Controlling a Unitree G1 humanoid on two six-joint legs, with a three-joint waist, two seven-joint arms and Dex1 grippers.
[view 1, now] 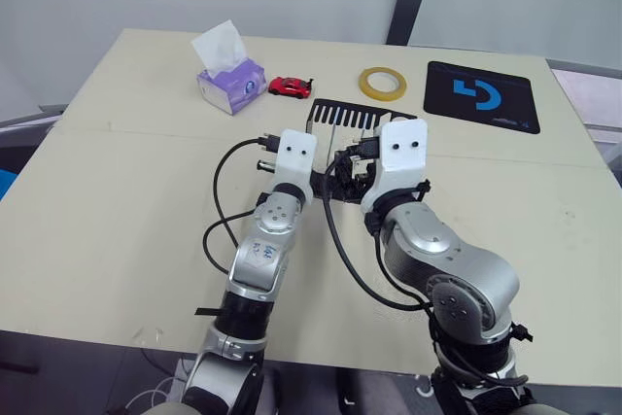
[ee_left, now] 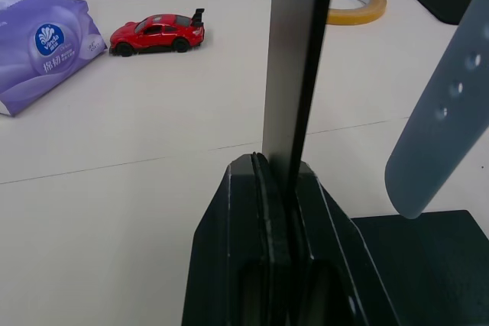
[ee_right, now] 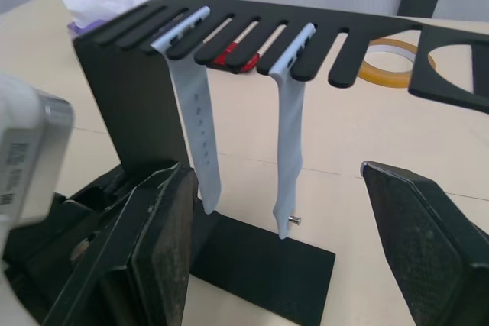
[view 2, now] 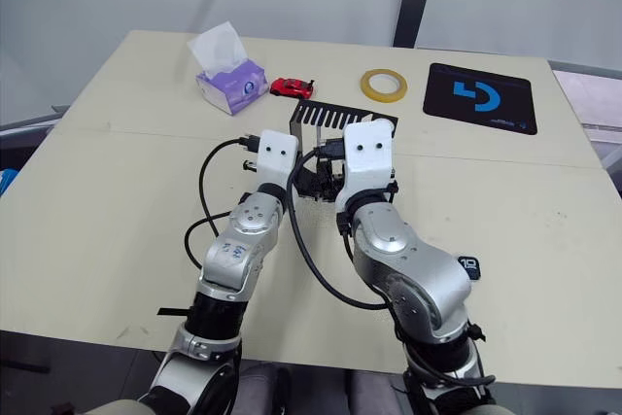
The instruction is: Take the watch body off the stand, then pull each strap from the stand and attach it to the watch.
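Here two straps (ee_right: 199, 104) hang from one stand (ee_right: 122, 89) (left end effector (ee_left: 279, 188) clamps it; right end effector (ee_right: 283, 227) gapes).

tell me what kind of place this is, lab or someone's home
Most likely a lab or office test bench, not a home: a plain beige table against bare grey walls, a logo mouse mat, a tape roll, and a tissue pack set out like props.

Black slotted stand (ee_right: 137, 82) upright on table; two pale straps (ee_right: 200, 124) hanging from its comb top
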